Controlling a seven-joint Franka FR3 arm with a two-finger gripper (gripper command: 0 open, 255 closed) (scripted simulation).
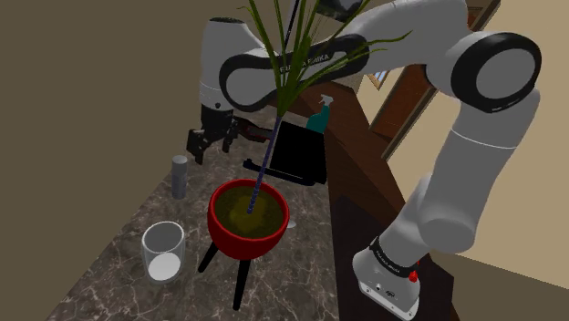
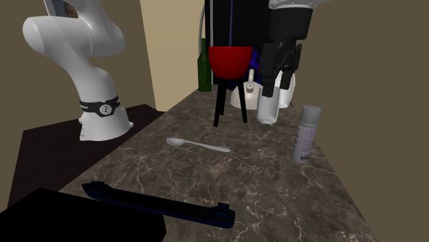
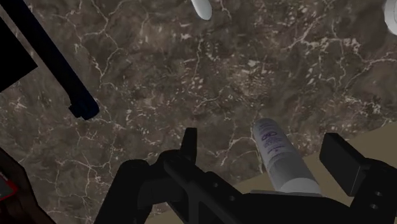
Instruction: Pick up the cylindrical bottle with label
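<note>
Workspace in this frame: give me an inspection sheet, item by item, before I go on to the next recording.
Surface: dark veined stone counter.
Job's things: grey cylindrical bottle with a label, upright on the counter, not held.
Clutter: red planter on a black tripod with a tall plant; glass; spoon; teal spray bottle; green bottle; long dark bar lying flat.
Grippers: gripper open, raised above the counter near the cylindrical bottle; in the wrist view the bottle sits between the fingers, touching neither.
Cables: nothing seen.
Surroundings: tan wall behind the counter.
</note>
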